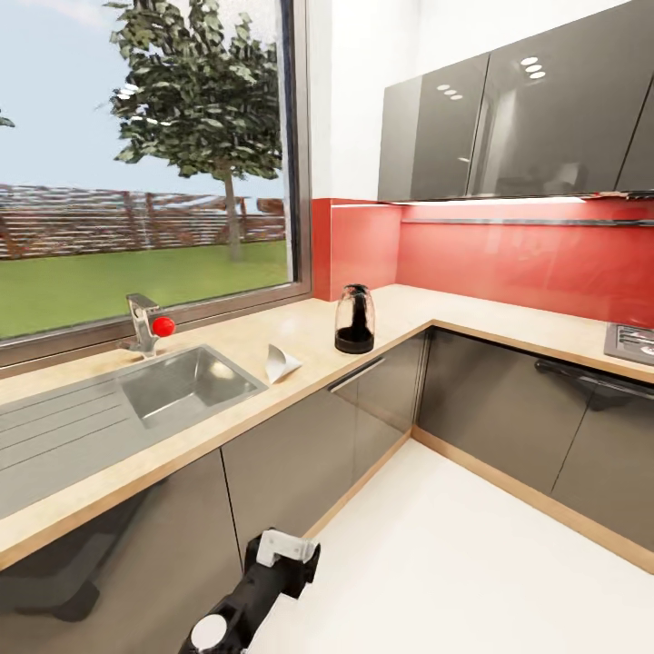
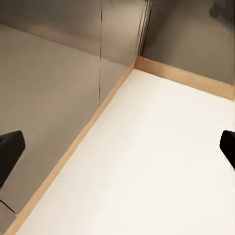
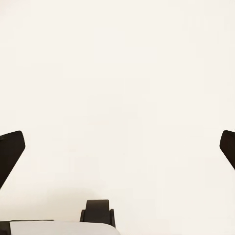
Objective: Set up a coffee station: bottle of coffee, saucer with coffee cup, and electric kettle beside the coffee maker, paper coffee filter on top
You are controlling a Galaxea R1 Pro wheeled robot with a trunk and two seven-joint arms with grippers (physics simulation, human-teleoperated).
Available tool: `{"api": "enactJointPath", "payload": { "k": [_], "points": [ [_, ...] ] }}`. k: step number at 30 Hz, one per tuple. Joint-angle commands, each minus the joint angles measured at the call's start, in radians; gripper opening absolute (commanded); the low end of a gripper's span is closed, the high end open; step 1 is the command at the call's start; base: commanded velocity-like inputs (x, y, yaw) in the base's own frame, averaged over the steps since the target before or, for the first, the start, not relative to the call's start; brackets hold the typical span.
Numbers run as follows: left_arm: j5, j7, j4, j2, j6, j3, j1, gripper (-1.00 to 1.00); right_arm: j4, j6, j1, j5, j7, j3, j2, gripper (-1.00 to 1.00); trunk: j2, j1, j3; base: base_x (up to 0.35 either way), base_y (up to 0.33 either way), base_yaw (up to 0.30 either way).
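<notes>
No readable writing or brand marks on anything. Left gripper (image 2: 117, 152) is spread wide, dark fingertips (image 2: 10, 152) at the two edges of the left wrist view, nothing between them, hanging over white floor (image 2: 147, 161) beside the tan skirting strip (image 2: 73, 147) and grey cabinet fronts (image 2: 49, 83). Right gripper (image 3: 117, 152) is likewise spread wide and empty over plain white floor. In the head view the left arm (image 1: 250, 595) hangs low in front of the cabinets. The kitchen countertop (image 1: 300, 341) is an L-shaped tan wood-look slab over dark grey doors, running under a big window (image 1: 145, 154) with a tree and lawn outside. An inset steel sink (image 1: 186, 381) with drainer and a tap (image 1: 143, 324) with a red knob sit at left. The paper coffee filter (image 1: 281, 362), white, stands on the counter just beside the sink's right corner. The electric kettle (image 1: 354, 319), clear glass with black base and lid, stands near the inner corner, apart from the filter. Red backsplash (image 1: 509, 259), glossy dark wall cabinets (image 1: 509, 118) above, hob edge (image 1: 631, 342) at far right.
</notes>
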Motion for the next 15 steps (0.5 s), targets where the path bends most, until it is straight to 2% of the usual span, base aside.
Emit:
{"api": "enactJointPath", "payload": {
  "k": [1, 6, 7, 9, 10, 11, 12, 13, 15],
  "points": [
    [-0.01, -0.007, -0.014, -0.001, 0.013, 0.0, -0.012, 1.0, 0.001, -0.003, 0.0, 0.0, 0.0, 0.0, 0.0, 1.0, -0.001, 0.0, -0.001, 0.0, 0.0, 0.0],
    [-0.01, -0.009, -0.044, -0.001, 0.052, -0.002, -0.116, 1.0, 0.001, -0.003, 0.0, 0.0, 0.0, 0.001, -0.001, 1.0, -0.001, 0.0, -0.001, 0.0, 0.0, 0.0],
    [-0.009, -0.01, -0.05, -0.001, 0.089, -0.002, -0.168, 1.0, 0.001, -0.003, -0.001, 0.0, 0.0, 0.001, -0.001, 1.0, -0.001, 0.0, -0.001, 0.0, 0.0, 0.0],
    [-0.008, -0.01, -0.054, -0.001, 0.131, -0.002, -0.222, 1.0, 0.001, -0.003, -0.001, 0.0, 0.0, 0.001, -0.001, 1.0, -0.001, 0.0, -0.001, 0.0, 0.0, 0.0],
    [-0.008, -0.01, -0.054, -0.001, 0.131, -0.002, -0.222, 1.0, 0.001, -0.003, -0.001, 0.0, 0.0, 0.001, -0.001, 1.0, -0.001, 0.0, -0.001, 0.0, 0.0, 0.0],
    [-0.008, -0.01, -0.056, -0.001, 0.163, -0.002, -0.279, 1.0, 0.001, -0.003, 0.0, 0.0, 0.0, 0.001, -0.001, 1.0, -0.001, 0.0, -0.001, 0.0, 0.0, 0.0],
    [-0.008, -0.01, -0.057, -0.001, 0.174, -0.002, -0.308, 1.0, 0.001, -0.003, 0.0, 0.0, 0.0, 0.001, -0.001, 1.0, -0.001, 0.0, -0.001, 0.0, 0.0, 0.0],
    [-0.009, -0.01, -0.057, -0.001, 0.206, -0.002, -0.421, 1.0, 0.001, -0.002, 0.0, 0.001, 0.0, 0.001, 0.0, 1.0, -0.001, 0.0, -0.001, 0.0, 0.0, 0.0],
    [-0.009, -0.009, -0.057, -0.001, 0.212, 0.0, -0.459, 1.0, 0.002, -0.003, 0.0, 0.001, 0.0, 0.001, 0.0, 1.0, -0.001, 0.0, -0.001, 0.0, 0.0, 0.0]
  ]
}}
